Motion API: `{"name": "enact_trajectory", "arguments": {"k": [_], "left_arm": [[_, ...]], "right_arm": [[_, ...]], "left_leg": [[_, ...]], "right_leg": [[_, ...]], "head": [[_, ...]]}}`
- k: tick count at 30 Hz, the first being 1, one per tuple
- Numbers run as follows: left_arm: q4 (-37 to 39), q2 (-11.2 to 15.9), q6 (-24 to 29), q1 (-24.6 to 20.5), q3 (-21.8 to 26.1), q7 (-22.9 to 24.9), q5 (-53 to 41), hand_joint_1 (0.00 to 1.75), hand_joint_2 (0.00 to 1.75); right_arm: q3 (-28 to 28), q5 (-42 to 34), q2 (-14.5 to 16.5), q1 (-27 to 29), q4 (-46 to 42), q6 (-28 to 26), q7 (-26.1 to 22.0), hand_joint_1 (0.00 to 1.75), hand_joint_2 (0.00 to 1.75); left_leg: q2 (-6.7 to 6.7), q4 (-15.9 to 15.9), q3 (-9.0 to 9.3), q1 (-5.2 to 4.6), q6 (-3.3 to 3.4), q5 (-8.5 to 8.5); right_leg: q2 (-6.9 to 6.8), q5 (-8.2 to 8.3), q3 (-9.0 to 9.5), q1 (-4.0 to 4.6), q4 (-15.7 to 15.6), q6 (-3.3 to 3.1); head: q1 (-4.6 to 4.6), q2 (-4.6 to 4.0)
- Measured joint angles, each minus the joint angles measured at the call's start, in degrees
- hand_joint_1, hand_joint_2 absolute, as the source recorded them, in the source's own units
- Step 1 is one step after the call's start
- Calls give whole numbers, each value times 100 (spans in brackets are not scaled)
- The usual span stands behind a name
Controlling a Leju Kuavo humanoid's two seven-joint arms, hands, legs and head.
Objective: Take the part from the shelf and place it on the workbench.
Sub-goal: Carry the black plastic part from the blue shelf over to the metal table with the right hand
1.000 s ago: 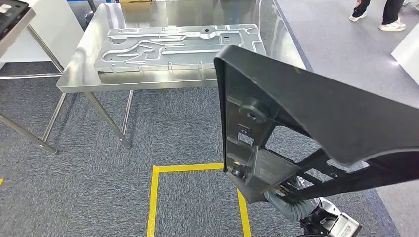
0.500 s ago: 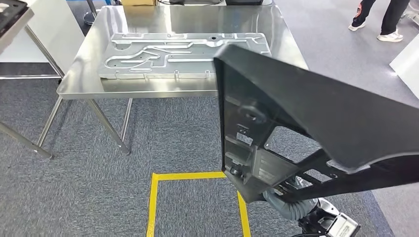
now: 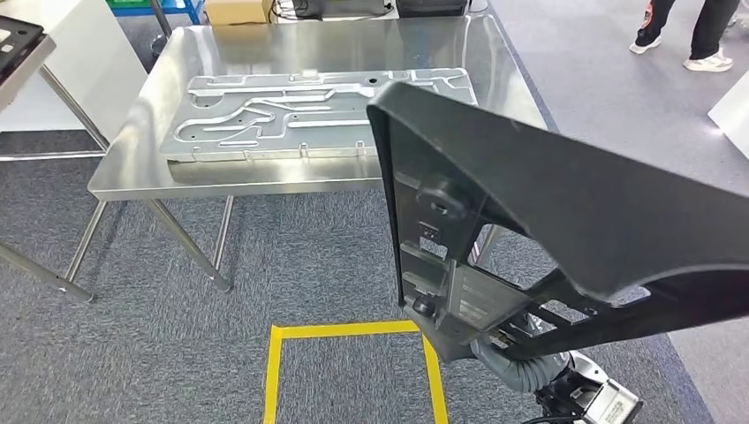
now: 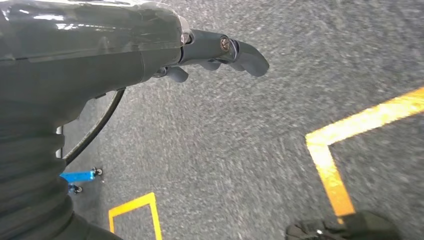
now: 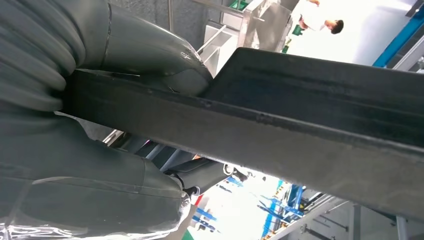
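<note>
A big black plastic part (image 3: 548,212) with ribs and cut-outs fills the right side of the head view, held up on edge above the carpet. My right hand (image 3: 510,360) grips its lower end from below; in the right wrist view the thumb and fingers (image 5: 145,55) clamp the part's rim (image 5: 300,130). The steel workbench (image 3: 353,40) stands ahead across a strip of carpet. My left hand (image 4: 165,45) hangs over the floor, fingers loosely extended, holding nothing.
A large stamped metal plate (image 3: 309,110) lies on the workbench's near half. Yellow floor tape (image 3: 340,330) marks a box in front of me. Another table (image 3: 22,49) stands at the left, a cardboard box (image 3: 234,11) behind the bench, a person's legs (image 3: 698,35) at the far right.
The whole picture has shifted down and a little left: the camera has moved nearer the workbench. The black part stays in my right hand in the same pose.
</note>
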Motion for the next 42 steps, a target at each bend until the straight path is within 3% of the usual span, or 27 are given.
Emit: {"name": "enact_trajectory", "arguments": {"k": [2, 3, 4, 6, 7, 10, 12, 14, 17, 18, 19, 21, 23, 25, 28, 30, 32, 33, 34, 35, 37, 38, 40, 42], "left_arm": [[0, -3, -4, 3, -2, -2, -12, 0, 175], [0, -4, -5, 9, -3, -1, -17, 0, 175], [0, -3, -7, 16, -4, -1, -23, 0, 175], [0, 1, -8, 21, -4, 2, -27, 0, 175], [0, 5, -8, 21, -4, 3, -29, 0, 175], [0, 15, -5, 30, -5, 9, -28, 0, 175], [0, 14, -1, 47, -5, 12, -31, 0, 175], [0, 13, 3, 43, -5, 15, -37, 0, 175], [0, 14, 5, 26, -7, 15, -39, 0, 175], [0, 14, 5, 30, -7, 15, -39, 0, 175], [0, 14, 4, 38, -7, 15, -39, 0, 175], [0, 8, 3, 59, -7, 12, -38, 0, 175], [0, -1, 4, 53, -7, 1, -27, 0, 175], [0, -4, 5, 32, -7, -10, 4, 0, 175], [-1, -1, 5, 1, -7, -10, 39, 0, 175], [-1, 0, 3, -33, -7, 16, 44, 0, 175], [0, -3, -2, -42, -7, 55, 45, 0, 175], [0, -4, -3, -32, -7, 74, 46, 0, 175], [-1, -3, -2, -19, -6, 83, 52, 0, 175], [-1, -2, 1, -7, -5, 89, 62, 0, 175], [-2, 3, 9, -1, -3, 83, 84, 0, 175], [-2, 4, 13, -11, -2, 74, 92, 0, 175], [-1, 3, 24, -28, -1, 59, 98, 0, 175], [-1, 1, 41, -31, 1, 52, 99, 0, 175]], "right_arm": [[-1, 2, -5, 11, -5, -1, -2, 175, 175], [-1, 2, -5, 19, -5, -1, -2, 175, 175], [-1, 3, -5, 25, -5, -1, -3, 175, 175], [-1, 4, -5, 28, -6, 1, -3, 175, 175], [-1, 5, -6, 26, -6, 3, -3, 175, 175], [0, 27, -7, 19, -4, 19, 9, 175, 175], [0, 54, -4, 10, -5, 22, 21, 175, 175], [0, 73, 1, -7, -8, 19, 24, 175, 175], [-1, 84, 3, -5, -7, 15, 26, 175, 175], [-1, 85, 3, 0, -5, 14, 27, 175, 175], [-1, 85, 3, 2, -5, 14, 28, 175, 175], [-1, 81, 3, -1, -6, 15, 28, 175, 175], [-1, 72, 6, -17, -6, 21, 34, 175, 175], [-1, 56, 10, -62, -4, 45, 68, 175, 175], [-1, 13, 8, -206, 7, 94, 139, 175, 175], [-1, -18, -1, -328, 43, 114, 158, 175, 175], [-1, -38, -5, -413, 101, 125, 162, 175, 175], [-1, -42, -4, -437, 133, 134, 163, 175, 175], [-1, -45, -4, -461, 165, 143, 163, 175, 175], [-1, -46, -4, -492, 196, 152, 164, 175, 175], [2, -46, -5, -575, 253, 162, 164, 175, 175], [3, -48, -5, -613, 278, 163, 162, 175, 175], [6, -58, -5, -669, 324, 166, 152, 175, 175], [8, -96, -1, -700, 354, 164, 125, 175, 175]], "left_leg": [[2, 615, -437, 8, -37, -227], [3, 707, -564, 8, -32, -199], [3, 591, -589, 8, -14, -44], [9, -105, -399, -5, 51, 483], [15, -416, -311, -26, 83, 607], [14, -725, -235, -79, 217, 572], [-14, -825, -114, -52, 307, 717], [-41, -882, 4, -23, 347, 776], [-101, -894, 47, -22, 369, 732], [-116, -892, 67, -23, 368, 705], [-128, -890, 102, -23, 361, 674], [-148, -893, 199, -22, 333, 593], [-166, -897, 260, -25, 279, 524], [-172, -893, 285, -30, 205, 497], [-125, -699, 267, -28, 102, 459], [-62, -140, -51, -8, 61, 287], [-31, 570, -549, 11, 13, 28], [-23, 769, -738, 19, -3, -27], [-13, 778, -840, 23, -9, 30], [3, 586, -844, 27, 0, 209], [133, -143, -682, 11, 53, 760], [199, -436, -609, -10, 82, 910], [259, -687, -547, -46, 153, 1023], [194, -731, -466, -41, 232, 1015]], "right_leg": [[3, -50, 33, 9, 1, -17], [10, -78, 61, 13, 1, -16], [16, -109, 102, 16, 1, -12], [20, -178, 202, 21, -2, 8], [20, -206, 242, 24, -5, 26], [13, -209, 311, 26, 5, 137], [8, -204, 346, 34, 90, 207], [12, -391, 210, 31, 404, 240], [15, -803, -394, 15, 1317, 277], [15, -791, -538, 12, 1449, 285], [14, -661, -585, 8, 1385, 285], [16, -144, -409, 3, 728, 270], [25, 118, -229, 30, 146, 220], [33, 106, -201, 64, -2, 152], [28, 107, -73, 37, -80, 42], [1, 52, 30, 21, -110, -6], [-20, -27, 104, 19, -112, -18], [-24, -70, 151, 18, -112, -14], [-33, -118, 210, 17, -111, -9], [-46, -172, 283, 14, -112, 0], [-92, -296, 445, 19, -109, 32], [-109, -353, 504, 26, -111, 62], [-148, -432, 580, 45, -109, 150], [-174, -443, 632, 42, -67, 226]], "head": [[1, 0], [0, 1], [1, 2], [1, 1], [1, 1], [1, 2], [0, 1], [1, 1], [1, 0], [1, 0], [1, 1], [1, 2], [1, 2], [2, 1], [3, 1], [2, 2], [1, 2], [1, 2], [1, 2], [1, 2], [2, 2], [2, 1], [2, 1], [1, 2]]}}
